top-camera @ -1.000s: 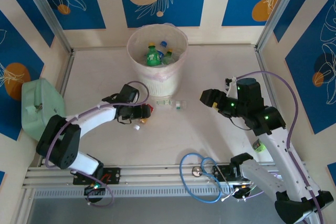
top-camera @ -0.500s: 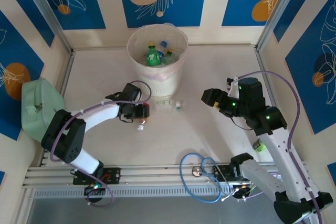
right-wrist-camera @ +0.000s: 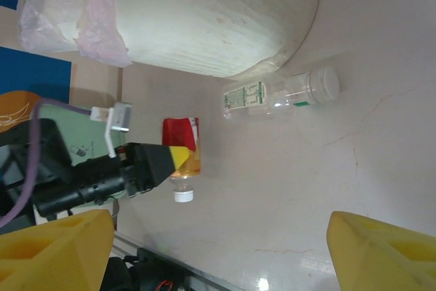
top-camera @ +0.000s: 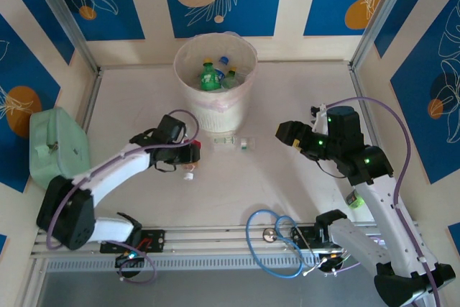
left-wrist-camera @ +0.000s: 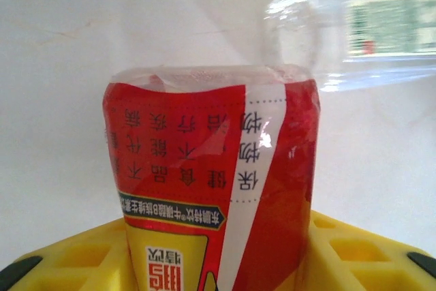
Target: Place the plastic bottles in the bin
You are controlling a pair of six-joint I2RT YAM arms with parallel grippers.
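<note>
Red-labelled plastic bottle (left-wrist-camera: 211, 182) clenched between the yellow fingers (left-wrist-camera: 75, 260) of the left gripper (top-camera: 188, 154), label red with a white stripe, white cap (right-wrist-camera: 182, 195) pointing toward the near edge. Low over the table (top-camera: 287, 84), in front of the bin (top-camera: 215, 106) and near it — lifted off it.

Just beyond it, a clear bottle (top-camera: 231, 141) lying on its side with a green-printed label, close beside the bin's base and apart from the red one. Inside the bin, within its pale pink liner, a green bottle (top-camera: 209, 77) with a yellow cap beside a blue-capped bottle (top-camera: 230, 77).

To the right, well apart from both loose bottles, the right gripper (top-camera: 287, 134) released — its own yellow fingers (right-wrist-camera: 54, 250) spread wide, nothing between them. Mint-green case (top-camera: 54, 145) against the left wall.
</note>
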